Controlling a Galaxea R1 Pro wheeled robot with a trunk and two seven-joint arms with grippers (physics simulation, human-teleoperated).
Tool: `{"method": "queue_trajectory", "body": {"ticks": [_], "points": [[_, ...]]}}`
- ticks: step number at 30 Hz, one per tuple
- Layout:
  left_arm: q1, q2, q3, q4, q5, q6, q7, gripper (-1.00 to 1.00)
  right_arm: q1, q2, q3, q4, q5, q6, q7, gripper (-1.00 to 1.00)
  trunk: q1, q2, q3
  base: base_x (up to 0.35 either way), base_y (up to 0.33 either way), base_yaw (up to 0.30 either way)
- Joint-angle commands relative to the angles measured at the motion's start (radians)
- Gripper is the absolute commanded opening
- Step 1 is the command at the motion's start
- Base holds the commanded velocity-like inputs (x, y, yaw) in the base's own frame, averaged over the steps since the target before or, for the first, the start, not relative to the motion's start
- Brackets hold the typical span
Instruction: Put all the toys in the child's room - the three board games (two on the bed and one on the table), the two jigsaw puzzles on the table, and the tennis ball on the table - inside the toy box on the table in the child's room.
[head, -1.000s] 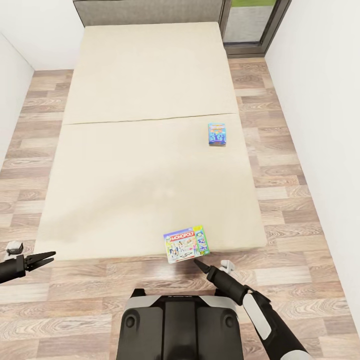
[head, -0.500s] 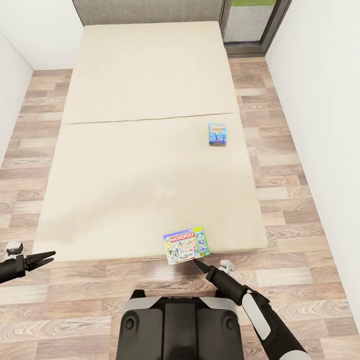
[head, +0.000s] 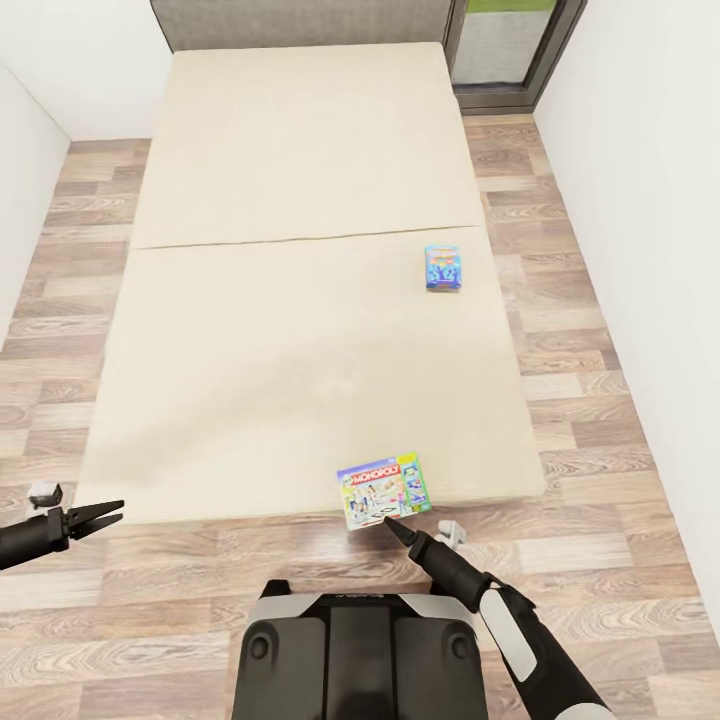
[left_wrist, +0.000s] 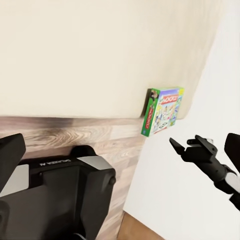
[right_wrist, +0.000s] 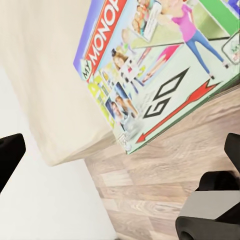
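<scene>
A colourful Monopoly board game (head: 383, 489) lies flat at the near edge of the cream bed (head: 300, 300), its corner slightly over the edge. My right gripper (head: 392, 523) hovers just in front of that box, above the floor. In the right wrist view its jaws stand wide apart, open, with the Monopoly box (right_wrist: 160, 70) close ahead. A smaller blue board game (head: 443, 268) rests near the bed's right edge, farther back. My left gripper (head: 110, 513) is open and holds nothing, low at the bed's near left corner.
White walls close in on both sides. A grey headboard (head: 300, 18) and a glass door (head: 500, 45) stand at the far end. Wood floor (head: 600, 480) runs along the bed's right side. My base (head: 360, 650) is right at the foot of the bed.
The whole picture has shifted slightly right, so the camera has moved. My right gripper stays just in front of the Monopoly box, and both grippers stay open.
</scene>
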Motion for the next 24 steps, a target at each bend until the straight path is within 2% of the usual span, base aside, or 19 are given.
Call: {"method": "queue_trajectory", "body": {"ticks": [1, 19, 24], "points": [[0.0, 0.001, -0.004, 0.0, 0.004, 0.011, -0.003, 1.0, 0.0, 0.0, 0.0, 0.0, -0.011, 0.009, 0.0, 1.0, 0.0, -0.001, -0.001, 0.0, 0.185, 0.0], [0.0, -0.001, -0.004, 0.001, 0.003, 0.011, -0.006, 1.0, 0.0, 0.0, 0.0, 0.0, -0.011, 0.009, 0.001, 1.0, 0.0, -0.001, -0.001, -0.059, 0.254, 0.0], [0.0, -0.001, -0.004, 0.001, 0.003, 0.011, -0.006, 1.0, 0.0, 0.0, -0.001, 0.0, -0.011, 0.01, 0.001, 1.0, 0.0, -0.001, -0.001, -0.022, 0.141, 0.0]]}}
